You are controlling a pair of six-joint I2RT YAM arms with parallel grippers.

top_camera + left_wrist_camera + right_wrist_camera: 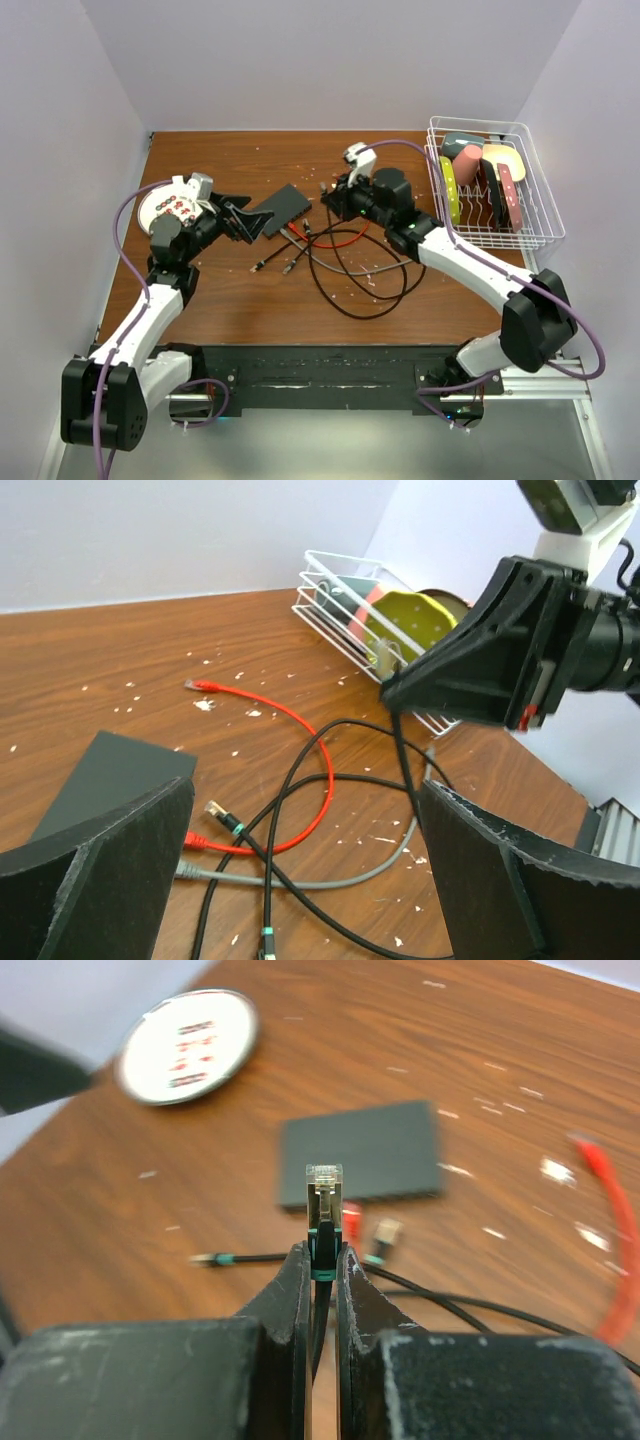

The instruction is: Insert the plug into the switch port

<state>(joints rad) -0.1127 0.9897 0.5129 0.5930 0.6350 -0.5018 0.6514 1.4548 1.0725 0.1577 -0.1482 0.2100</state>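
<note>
The flat black switch box lies on the wooden table, left of centre; it also shows in the right wrist view and the left wrist view. Its ports cannot be made out. My right gripper is shut on a clear plug with a teal-banded black boot, held upright above the table and pointing up. Its black cable hangs down. My left gripper is open and empty at the box's left end, with its jaws wide apart.
A red cable, black cable loops and a grey cable lie tangled right of the box, with loose plugs. A white disc sits at the far left. A wire rack of plates stands at the right.
</note>
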